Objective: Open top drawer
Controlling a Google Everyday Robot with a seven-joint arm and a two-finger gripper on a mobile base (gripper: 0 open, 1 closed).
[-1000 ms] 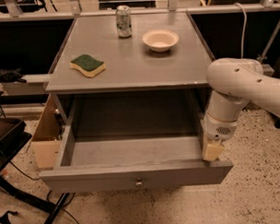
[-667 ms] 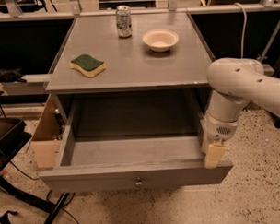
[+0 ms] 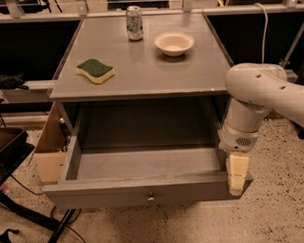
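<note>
The top drawer (image 3: 144, 191) is a wide grey wooden drawer pulled far out from under the grey table top (image 3: 155, 76). Its deep grey box stands open and looks empty. A small round metal knob (image 3: 151, 198) sits at the centre of its front. My gripper (image 3: 237, 176) hangs from the white arm (image 3: 258, 97) at the drawer's front right corner, its pale fingers pointing down against that corner.
On the table top stand a drink can (image 3: 134, 23), a white bowl (image 3: 174, 43) and a green-and-yellow sponge (image 3: 95, 70). A wooden side panel (image 3: 49, 147) sticks out at the left. A dark stand (image 3: 11, 163) is at the far left on the speckled floor.
The gripper has stayed at about the same height at the drawer's front right corner. The drawer stays pulled out about as far as before.
</note>
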